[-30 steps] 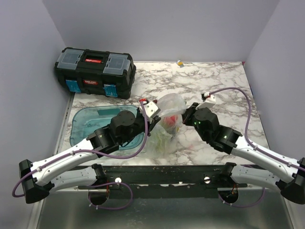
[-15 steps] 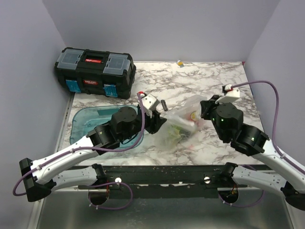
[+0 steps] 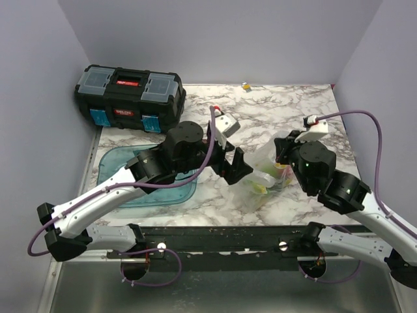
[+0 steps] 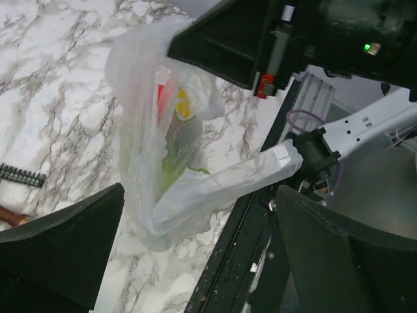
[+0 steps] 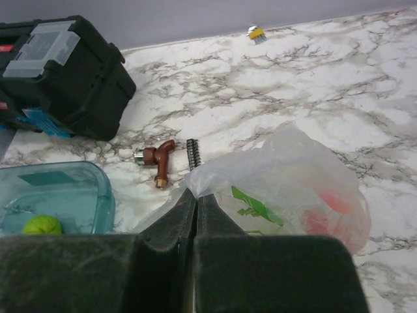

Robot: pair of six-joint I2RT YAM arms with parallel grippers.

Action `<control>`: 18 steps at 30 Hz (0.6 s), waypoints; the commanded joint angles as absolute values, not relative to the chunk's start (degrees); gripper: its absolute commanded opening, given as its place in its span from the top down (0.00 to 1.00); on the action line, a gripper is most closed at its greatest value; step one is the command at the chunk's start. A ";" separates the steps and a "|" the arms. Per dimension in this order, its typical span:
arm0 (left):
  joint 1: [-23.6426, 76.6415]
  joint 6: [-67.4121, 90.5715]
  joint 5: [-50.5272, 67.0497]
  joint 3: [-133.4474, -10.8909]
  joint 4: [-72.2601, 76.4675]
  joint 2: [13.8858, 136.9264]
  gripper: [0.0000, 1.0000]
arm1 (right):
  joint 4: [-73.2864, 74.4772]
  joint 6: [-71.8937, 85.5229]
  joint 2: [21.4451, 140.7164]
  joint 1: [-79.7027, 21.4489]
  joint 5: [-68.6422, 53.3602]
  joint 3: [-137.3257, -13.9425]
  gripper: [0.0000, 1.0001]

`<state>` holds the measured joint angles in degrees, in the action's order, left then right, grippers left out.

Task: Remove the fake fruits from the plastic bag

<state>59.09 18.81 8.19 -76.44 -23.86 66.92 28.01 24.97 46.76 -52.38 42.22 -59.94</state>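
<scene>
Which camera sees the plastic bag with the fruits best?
Left wrist view: the plastic bag shows nearly whole, red and yellow visible inside. Top view shows it small between the arms; right wrist view shows it pinched in the right fingers.

The plastic bag (image 3: 263, 177) has been released by the left gripper (image 3: 240, 171), whose jaws have been spread; it has been drawn away to that gripper's right and is now hung from the right gripper (image 3: 281, 153) alone.
</scene>
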 commanded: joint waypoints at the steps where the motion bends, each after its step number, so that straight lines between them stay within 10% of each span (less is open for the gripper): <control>1: 64.45 5.61 2.05 -80.73 -31.24 70.15 0.01 | 28.40 23.28 48.41 -52.06 41.16 -62.79 0.99; 18: 80.56 -9.84 -22.07 -86.91 -25.67 81.52 0.05 | 28.92 24.93 49.06 -52.09 39.83 -63.26 0.99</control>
<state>78.59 -5.80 -18.24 -83.66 -26.63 79.72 28.45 24.16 49.76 -52.38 40.80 -61.82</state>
